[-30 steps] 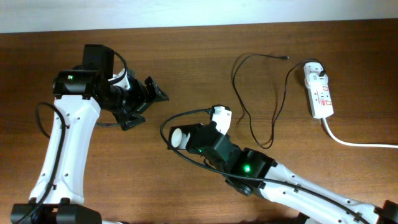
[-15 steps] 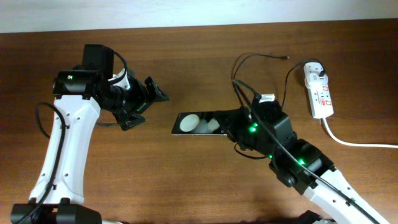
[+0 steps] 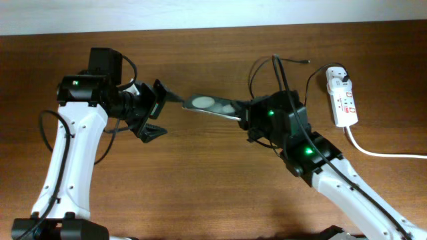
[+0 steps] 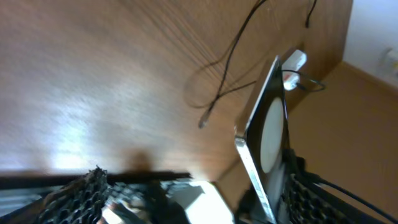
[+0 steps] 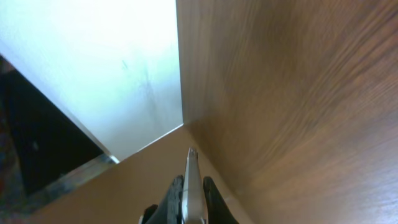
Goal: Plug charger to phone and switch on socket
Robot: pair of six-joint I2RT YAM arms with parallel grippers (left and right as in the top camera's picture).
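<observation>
My right gripper (image 3: 248,117) is shut on the phone (image 3: 210,105) and holds it off the table, its free end pointing left. In the right wrist view the phone (image 5: 192,180) shows edge-on between the fingers. My left gripper (image 3: 162,113) is open, and the phone's free end is close to its far fingertip. In the left wrist view the phone (image 4: 264,127) stands edge-on just inside the right finger (image 4: 314,199). The black charger cable (image 3: 293,113) lies looped on the table. Its white plug adapter (image 3: 335,72) sits in the socket (image 3: 345,101).
The thick white cord (image 3: 380,152) runs from the socket to the right edge. The cable's connector tip (image 3: 307,62) lies near the back of the table. A white wall borders the far edge.
My right arm has swung the phone up and towards the back of the table. The left gripper's jaws have begun to close.
</observation>
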